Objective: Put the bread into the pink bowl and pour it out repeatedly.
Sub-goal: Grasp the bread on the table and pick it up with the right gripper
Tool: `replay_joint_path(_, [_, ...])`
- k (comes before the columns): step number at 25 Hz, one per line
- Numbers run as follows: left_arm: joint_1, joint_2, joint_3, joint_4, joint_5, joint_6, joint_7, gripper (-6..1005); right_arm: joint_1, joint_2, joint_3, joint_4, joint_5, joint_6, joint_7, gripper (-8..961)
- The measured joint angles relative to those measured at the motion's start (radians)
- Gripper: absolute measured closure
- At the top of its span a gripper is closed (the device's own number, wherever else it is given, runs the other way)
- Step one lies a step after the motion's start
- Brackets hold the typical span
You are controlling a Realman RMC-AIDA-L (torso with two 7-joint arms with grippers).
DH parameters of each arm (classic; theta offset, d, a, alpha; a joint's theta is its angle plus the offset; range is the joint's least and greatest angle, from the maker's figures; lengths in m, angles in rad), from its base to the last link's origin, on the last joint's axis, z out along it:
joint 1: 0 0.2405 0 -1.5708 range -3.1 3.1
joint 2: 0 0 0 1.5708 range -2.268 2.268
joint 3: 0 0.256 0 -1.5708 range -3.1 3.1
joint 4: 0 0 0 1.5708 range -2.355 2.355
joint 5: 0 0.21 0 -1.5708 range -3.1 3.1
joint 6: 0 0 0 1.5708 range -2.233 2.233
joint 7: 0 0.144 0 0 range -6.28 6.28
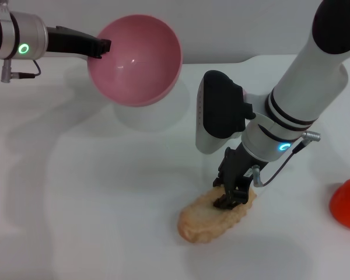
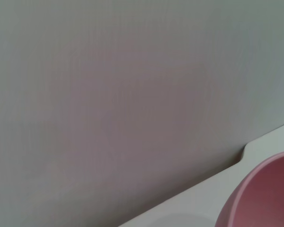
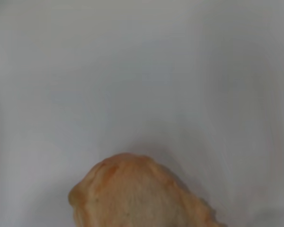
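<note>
No writing or brand mark readable anywhere. My left gripper (image 1: 102, 46) clamps the rim of the pink bowl (image 1: 135, 58), held raised over the white table (image 1: 76, 204), tilted, its inside bare. My right gripper (image 1: 230, 195) is down on the bread (image 1: 213, 219), which lies on the table near centre; fingers sit astride the loaf's far end, but whether they pinch it I cannot tell. Orange-red object (image 1: 347, 203) cut off at right edge, unidentifiable. Right wrist view shows only one loaf end.
</note>
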Motion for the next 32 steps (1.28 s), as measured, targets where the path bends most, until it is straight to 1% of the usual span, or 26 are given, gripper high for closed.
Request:
replay_joint_path(10, [0.002, -0.003, 0.002, 0.0, 0.0, 0.001, 0.0, 942, -0.002, 0.0, -0.002, -0.001, 0.0, -0.001, 0.002, 573])
replay_joint_path(21, [0.004, -0.003, 0.003, 0.0, 0.0, 0.007, 0.0, 941, -0.009, 0.0, 0.003, -0.003, 0.0, -0.001, 0.002, 660])
replay_joint_path(28, [0.004, -0.003, 0.003, 0.001, 0.0, 0.008, 0.0, 941, -0.015, 0.0, 0.005, -0.008, 0.0, 0.0, 0.002, 745])
replay_joint_path(32, [0.004, -0.002, 0.003, 0.001, 0.0, 0.008, 0.0, 941, -0.022, 0.0, 0.006, -0.033, 0.002, 0.002, 0.002, 744])
